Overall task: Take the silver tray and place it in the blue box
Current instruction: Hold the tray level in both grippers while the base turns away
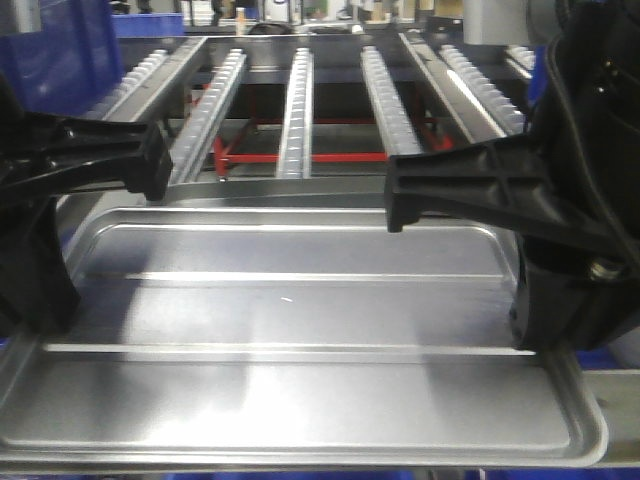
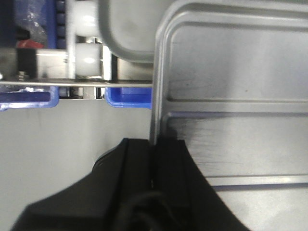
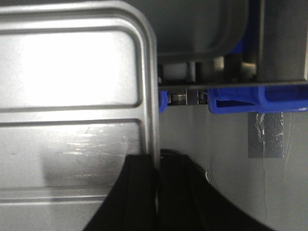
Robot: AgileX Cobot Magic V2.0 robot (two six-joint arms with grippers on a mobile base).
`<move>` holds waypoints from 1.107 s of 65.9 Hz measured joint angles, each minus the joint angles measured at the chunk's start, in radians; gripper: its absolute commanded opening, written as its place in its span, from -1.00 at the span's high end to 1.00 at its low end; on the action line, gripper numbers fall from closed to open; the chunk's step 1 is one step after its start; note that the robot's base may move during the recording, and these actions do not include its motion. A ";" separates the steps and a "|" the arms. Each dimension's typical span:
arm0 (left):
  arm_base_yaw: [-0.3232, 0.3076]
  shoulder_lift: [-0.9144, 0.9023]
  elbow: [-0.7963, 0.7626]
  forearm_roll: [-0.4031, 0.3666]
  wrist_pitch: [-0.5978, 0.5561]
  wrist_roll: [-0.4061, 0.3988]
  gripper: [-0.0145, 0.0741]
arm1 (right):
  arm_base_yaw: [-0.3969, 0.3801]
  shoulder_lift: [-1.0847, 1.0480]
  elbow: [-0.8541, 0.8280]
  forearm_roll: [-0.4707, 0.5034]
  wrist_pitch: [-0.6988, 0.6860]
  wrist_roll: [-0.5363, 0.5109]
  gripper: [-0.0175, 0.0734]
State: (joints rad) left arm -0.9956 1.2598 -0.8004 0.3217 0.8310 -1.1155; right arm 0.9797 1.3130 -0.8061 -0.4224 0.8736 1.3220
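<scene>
Now clamped on silver tray, left hand at left rim, right hand at right rim

Two trays, the held silver one with two long ridges across its centre panel. Two grippers: one left gripper and one right gripper. Five roller rails run near to far beyond the tray. One blue box at far left; other blue fragments are too cropped to count.

No text, labels, brands, numbers or signs readable in any view, tray surface plain metal with no legible marking
</scene>
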 measured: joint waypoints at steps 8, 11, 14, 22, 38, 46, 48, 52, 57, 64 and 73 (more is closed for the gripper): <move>0.000 0.000 0.000 0.001 0.000 0.000 0.91 | 0.000 0.000 0.000 0.000 0.000 0.000 0.51; 0.000 0.000 0.000 0.001 0.000 0.000 0.91 | 0.000 0.000 0.000 0.000 0.000 0.000 0.51; 0.000 0.000 0.000 0.001 0.000 0.000 0.91 | 0.000 0.000 0.000 0.000 0.000 0.000 0.51; 0.000 -0.002 0.000 0.001 0.002 0.000 0.91 | 0.000 0.000 0.000 0.000 0.000 0.000 0.51; 0.000 -0.002 0.000 0.001 0.000 0.000 0.91 | 0.000 0.000 0.000 0.000 0.002 0.000 0.51; 0.000 -0.002 0.000 0.001 -0.002 0.000 0.91 | 0.000 0.000 0.000 0.000 0.005 0.000 0.51; 0.000 -0.002 0.000 0.001 -0.002 0.000 0.91 | 0.000 0.000 0.000 0.000 0.005 0.000 0.51; 0.000 -0.002 0.000 0.001 -0.002 0.000 0.91 | 0.000 0.000 0.000 0.000 0.005 0.000 0.51; 0.000 -0.002 0.000 0.001 -0.002 0.000 0.91 | 0.000 0.000 0.000 0.000 0.005 0.000 0.51; 0.000 -0.002 0.000 0.001 -0.002 0.000 0.91 | 0.000 0.000 0.000 0.000 0.006 0.000 0.51; 0.000 -0.002 0.000 0.001 -0.002 0.000 0.91 | 0.000 0.000 0.000 0.000 0.008 0.000 0.51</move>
State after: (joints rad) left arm -0.9956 1.2577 -0.8004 0.3223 0.8294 -1.1155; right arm 0.9797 1.3130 -0.8061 -0.4224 0.8812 1.3220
